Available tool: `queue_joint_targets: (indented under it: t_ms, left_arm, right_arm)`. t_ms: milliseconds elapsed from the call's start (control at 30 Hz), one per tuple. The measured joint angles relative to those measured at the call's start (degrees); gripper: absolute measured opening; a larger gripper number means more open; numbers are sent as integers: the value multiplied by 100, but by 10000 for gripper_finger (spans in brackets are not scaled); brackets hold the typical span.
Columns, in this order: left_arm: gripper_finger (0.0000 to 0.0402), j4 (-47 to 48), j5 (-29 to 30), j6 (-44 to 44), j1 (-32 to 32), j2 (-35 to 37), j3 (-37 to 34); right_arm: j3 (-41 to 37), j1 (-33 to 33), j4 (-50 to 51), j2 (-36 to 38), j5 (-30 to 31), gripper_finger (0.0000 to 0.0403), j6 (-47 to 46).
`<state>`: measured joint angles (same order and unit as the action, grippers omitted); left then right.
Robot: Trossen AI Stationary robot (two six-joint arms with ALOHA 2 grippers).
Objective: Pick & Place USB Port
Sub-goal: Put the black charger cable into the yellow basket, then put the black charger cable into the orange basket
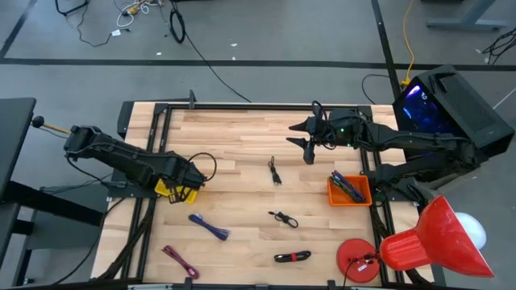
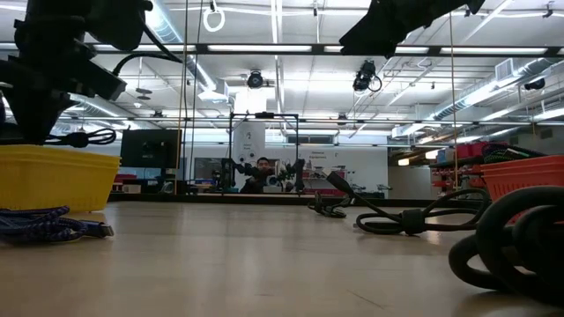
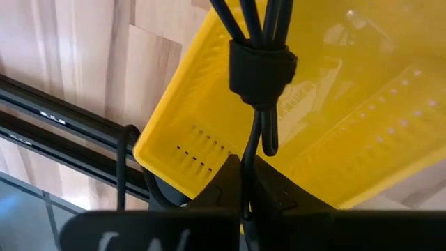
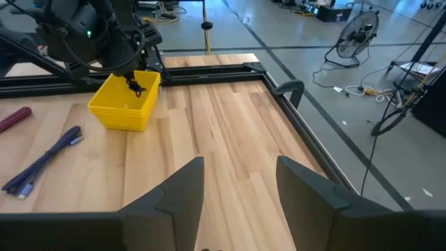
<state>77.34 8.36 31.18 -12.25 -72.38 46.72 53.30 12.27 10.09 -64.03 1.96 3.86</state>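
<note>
Over the yellow bin, left side of table: left gripper holds a bundled black cable, placing step in hand.

Left wrist view shows the fingers closed on the cable's lower strand, its strapped bundle held above the bin; judged ready for release, the next move calls for opening the fingers so it drops inside the walls. Right gripper hovers above the table's far middle, fingers spread apart, holding nothing. Surface: pale wood planks in a black frame, with loose cables scattered — three black, one blue, one reddish. Orange bin sits at the right edge. Room: grey floor, ceiling strip lights, a person far behind.
</note>
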Motion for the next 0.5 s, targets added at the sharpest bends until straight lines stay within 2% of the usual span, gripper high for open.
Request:
queue_joint_targets:
  t_ms: [500]
  left_arm:
    - [115,2,-71,12,19,0,0]
  right_arm:
    - [0,0,13,-1,-7,180,26]
